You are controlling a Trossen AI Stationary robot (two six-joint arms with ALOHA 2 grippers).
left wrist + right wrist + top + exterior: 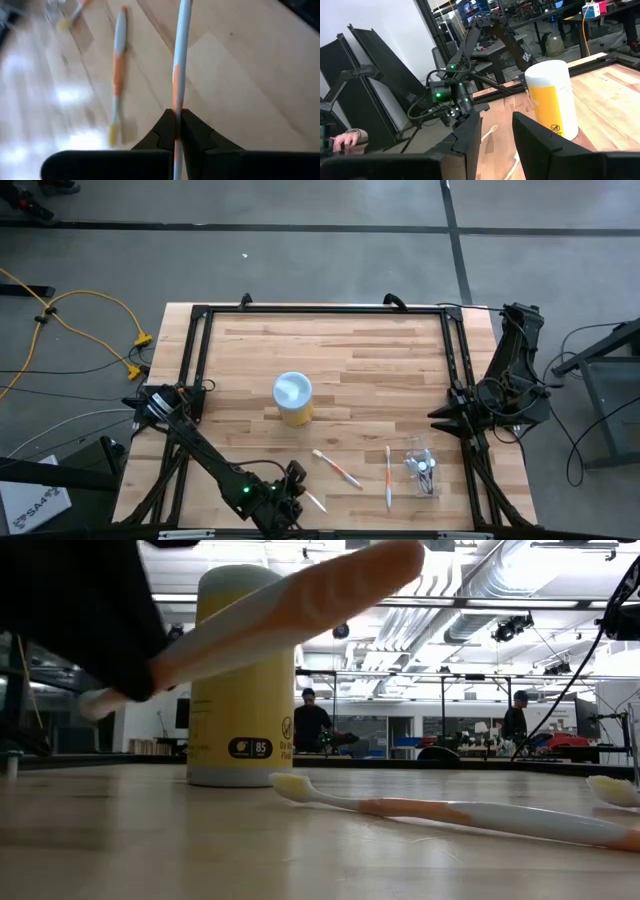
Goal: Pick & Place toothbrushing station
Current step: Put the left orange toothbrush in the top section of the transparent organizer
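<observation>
My left gripper (pixel 177 131) is at the table's near edge, left of centre, shut on a white-and-orange toothbrush (pixel 290 602) that hangs in the air. Two more toothbrushes (pixel 336 468) (pixel 388 476) lie flat on the wood to its right. To the right of them stands the clear holder cup (pixel 422 466) with small items inside. My right gripper (pixel 497 134) waits open at the table's right edge, nothing between its fingers. My left gripper pinches the toothbrush's handle (pixel 176 102) at its orange middle part between the two fingers. The fingers slant down from the table's left-near side. The long white-and-orange end (pixel 183 30) sticks out forward past the fingertips. The brush is lifted clear of the table and tilted.
A yellow canister with a white lid (pixel 293 398) stands upright near the table's middle, behind the toothbrushes. A black frame (pixel 320 310) runs around the tabletop. Bare wood lies on the far half of the table. People stand in the room far behind.
</observation>
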